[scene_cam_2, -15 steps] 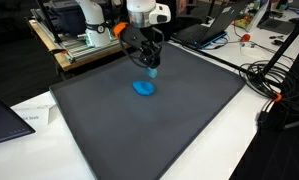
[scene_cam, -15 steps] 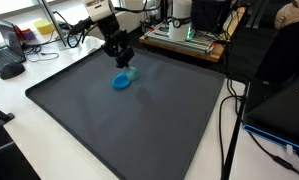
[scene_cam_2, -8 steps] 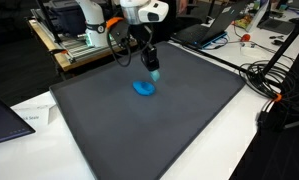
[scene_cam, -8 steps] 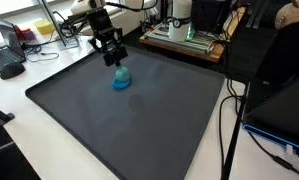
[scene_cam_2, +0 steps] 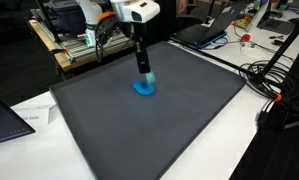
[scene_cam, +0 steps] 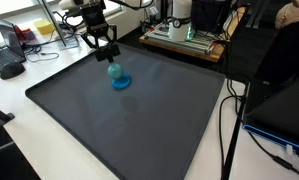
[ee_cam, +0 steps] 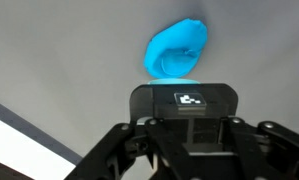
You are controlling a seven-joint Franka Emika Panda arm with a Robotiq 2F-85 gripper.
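My gripper [scene_cam: 111, 58] hangs over the far part of a dark grey mat [scene_cam: 139, 120]. It is shut on a pale blue object [scene_cam: 114, 70], which reaches down from the fingers. Just below lies a brighter blue piece [scene_cam: 120, 83] on the mat. I cannot tell whether the two are joined. From another exterior view, the gripper [scene_cam_2: 142, 66] stands nearly upright over the same blue piece [scene_cam_2: 143, 89]. In the wrist view the blue piece [ee_cam: 177, 48] shows beyond the gripper's black body [ee_cam: 181, 125], which hides the fingertips.
The mat covers most of a white table [scene_cam: 49, 150]. Behind it stand a metal frame with electronics [scene_cam: 184, 35] and a laptop [scene_cam_2: 204, 30]. Cables [scene_cam_2: 274, 85] hang off one side. A dark screen [scene_cam_2: 4, 118] lies near the mat's corner.
The gripper has shifted a little over the far part of the mat and stands straighter, with the pale blue object still in it. The bright blue piece has stayed in place.
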